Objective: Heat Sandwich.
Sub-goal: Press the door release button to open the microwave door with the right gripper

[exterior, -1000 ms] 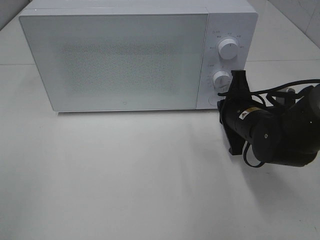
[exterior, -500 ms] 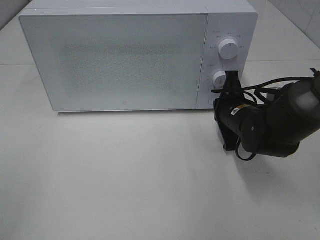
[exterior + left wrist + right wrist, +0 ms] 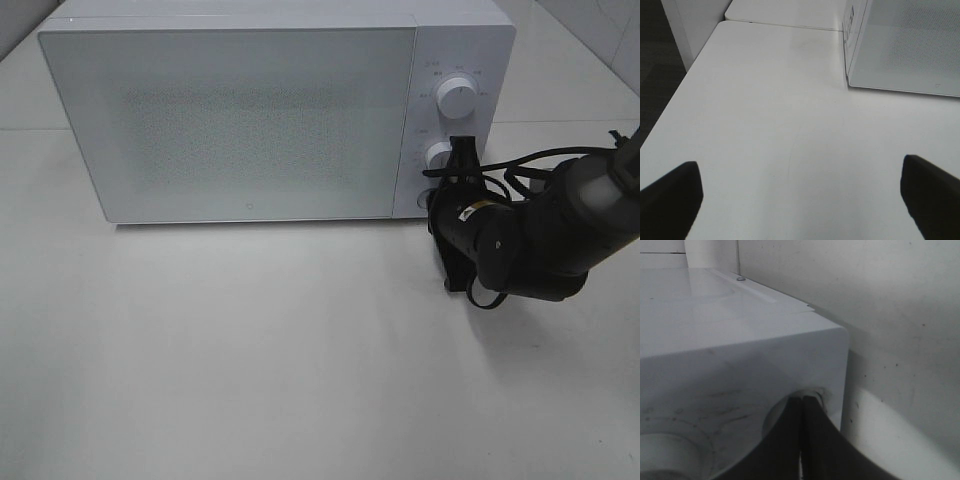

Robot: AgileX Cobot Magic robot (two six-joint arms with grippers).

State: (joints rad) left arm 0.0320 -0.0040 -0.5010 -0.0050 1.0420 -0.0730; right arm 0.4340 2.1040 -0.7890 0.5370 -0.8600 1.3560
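While left gripper [image 3: 800, 197] hangs with jaws wide apart over table [image 3: 765, 100] left of microwave [image 3: 300, 10], right gripper [image 3: 457, 170], jaws together, puts its tips at round button [image 3: 425, 199] low on the panel, probably to pop open door [image 3: 230, 120]. Sandwich unseen in every view.

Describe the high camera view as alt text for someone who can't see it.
The right fingers, shut, meet the bottom of a white microwave's control panel, below its two knobs. Its door is closed; it stands on a white table.

The microwave [image 3: 240, 120] stands at the table's [image 3: 250, 360] back, the right gripper [image 3: 462, 155] before its right-hand control panel [image 3: 480, 60].
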